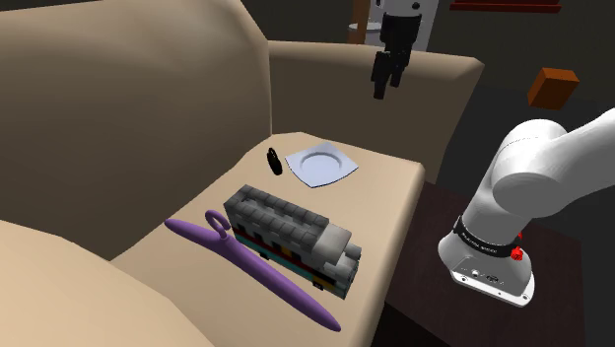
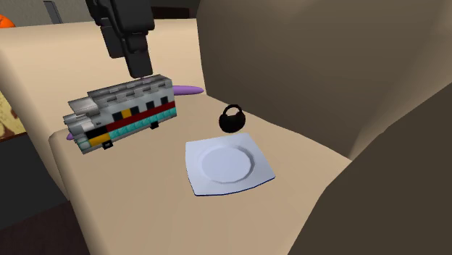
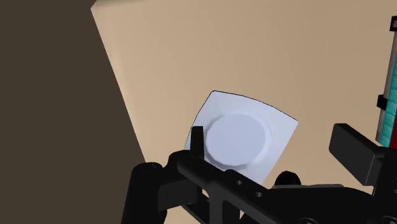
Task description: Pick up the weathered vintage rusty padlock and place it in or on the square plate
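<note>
Hovering tool (image 1: 384, 87): all black, up in the air over the far end of the sofa cushion (image 2: 145, 195), pointing down.
tool state: open; its two fingers (image 3: 197, 137) stand well apart in the wrist view, clasping nothing, with the square plate (image 3: 283, 127) seen past them.
padlock (image 2: 232, 119): small and black, resting on the beige sofa cushion just beside one corner of the square plate, well apart from the tool.
square plate: white, with a round well in the middle, lying flat on the sofa cushion.
toy bus (image 2: 123, 112): grey roof, red and teal sides, near the padlock.
hanger (image 1: 256, 264): purple, lying just beside the toy bus.
</note>
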